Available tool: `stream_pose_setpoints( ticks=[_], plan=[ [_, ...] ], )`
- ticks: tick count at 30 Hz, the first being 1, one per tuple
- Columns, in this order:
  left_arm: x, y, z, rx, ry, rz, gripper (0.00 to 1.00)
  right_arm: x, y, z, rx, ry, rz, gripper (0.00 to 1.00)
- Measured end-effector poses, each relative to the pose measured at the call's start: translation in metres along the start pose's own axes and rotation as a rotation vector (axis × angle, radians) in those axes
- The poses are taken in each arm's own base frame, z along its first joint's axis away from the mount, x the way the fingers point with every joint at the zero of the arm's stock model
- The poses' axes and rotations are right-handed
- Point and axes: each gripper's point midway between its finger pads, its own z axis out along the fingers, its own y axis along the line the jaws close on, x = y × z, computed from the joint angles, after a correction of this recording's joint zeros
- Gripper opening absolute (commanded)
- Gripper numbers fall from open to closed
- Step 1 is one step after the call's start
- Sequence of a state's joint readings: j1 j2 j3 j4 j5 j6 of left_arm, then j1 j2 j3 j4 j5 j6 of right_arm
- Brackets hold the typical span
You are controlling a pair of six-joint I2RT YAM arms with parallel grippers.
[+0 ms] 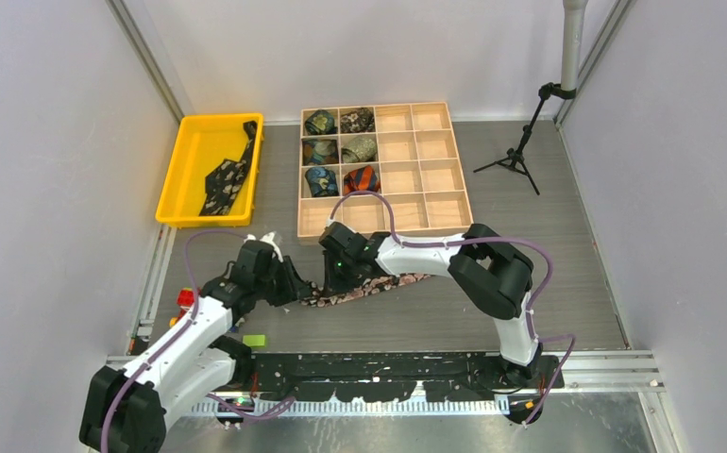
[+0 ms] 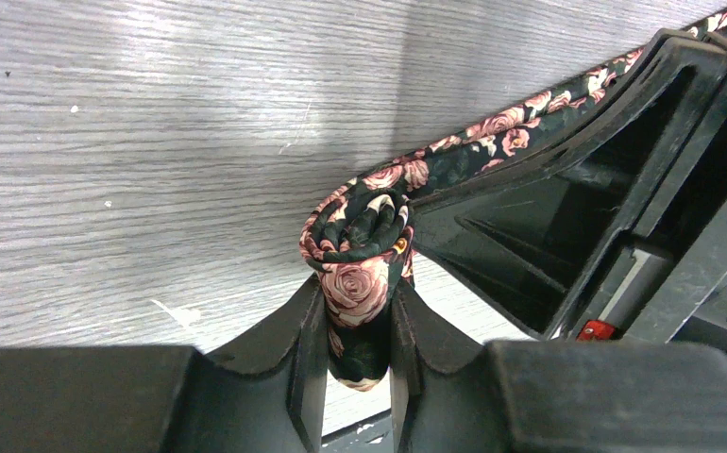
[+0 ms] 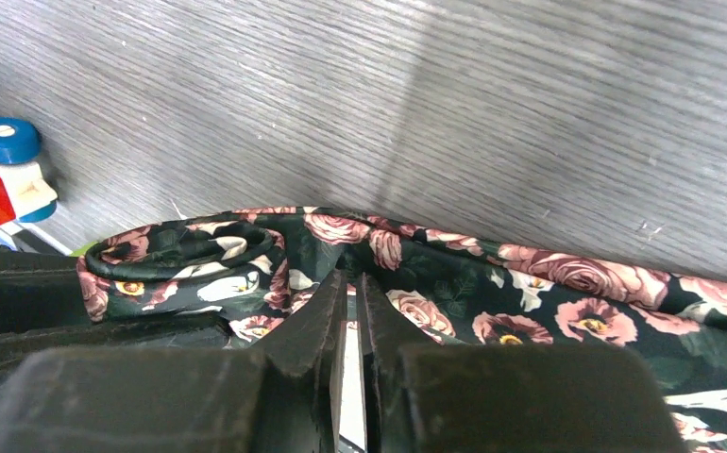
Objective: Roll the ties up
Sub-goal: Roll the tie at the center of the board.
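A dark floral tie (image 1: 379,286) lies on the grey table between my two arms, its left end curled into a small coil (image 2: 360,236). My left gripper (image 2: 358,326) is shut on that coil, the rose-print fabric squeezed between both fingers. My right gripper (image 3: 349,288) is just to the right of the coil, its jaws nearly together and pinching the flat tie (image 3: 492,302) at the tips. In the top view the grippers (image 1: 295,283) (image 1: 341,272) are almost touching. A second dark tie (image 1: 228,175) lies in the yellow bin.
A yellow bin (image 1: 190,170) sits at the back left. A wooden compartment box (image 1: 426,175) behind the arms holds several rolled ties (image 1: 341,151) in its left cells. A black tripod (image 1: 515,156) stands at the back right. Small red and blue items (image 3: 1,170) and a green block (image 1: 254,340) lie near the left arm.
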State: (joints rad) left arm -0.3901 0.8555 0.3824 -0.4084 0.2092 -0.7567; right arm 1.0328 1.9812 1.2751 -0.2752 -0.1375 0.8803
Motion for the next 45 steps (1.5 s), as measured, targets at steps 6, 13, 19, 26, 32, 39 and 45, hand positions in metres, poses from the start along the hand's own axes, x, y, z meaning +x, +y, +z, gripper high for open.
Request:
stream_pose_setpoints(
  ticks=[6,13,19,26,32,39,45],
  plan=[
    [0.0,0.001,0.0,-0.061,0.065,0.013,0.17,-0.003,0.003,-0.003,0.004,-0.002,-0.007,0.15],
    [0.005,0.004,-0.005,-0.161,0.117,0.064,0.16,-0.003,0.006,-0.005,0.0,-0.009,-0.012,0.15],
    [0.002,0.003,-0.01,-0.225,0.128,0.096,0.16,-0.006,0.014,-0.007,-0.024,-0.023,-0.002,0.15],
    [-0.001,0.006,-0.014,-0.273,0.132,0.111,0.16,-0.005,0.034,-0.005,-0.099,-0.025,0.011,0.14],
    [0.0,0.02,-0.015,-0.351,0.156,0.135,0.15,-0.001,0.043,0.01,-0.141,-0.005,0.023,0.14],
    [-0.008,0.016,-0.015,-0.425,0.152,0.203,0.15,0.001,0.019,0.002,-0.081,-0.017,0.03,0.14],
    [-0.004,0.022,-0.013,-0.53,0.184,0.281,0.15,-0.02,-0.02,-0.049,0.002,-0.114,0.071,0.15]
  ],
)
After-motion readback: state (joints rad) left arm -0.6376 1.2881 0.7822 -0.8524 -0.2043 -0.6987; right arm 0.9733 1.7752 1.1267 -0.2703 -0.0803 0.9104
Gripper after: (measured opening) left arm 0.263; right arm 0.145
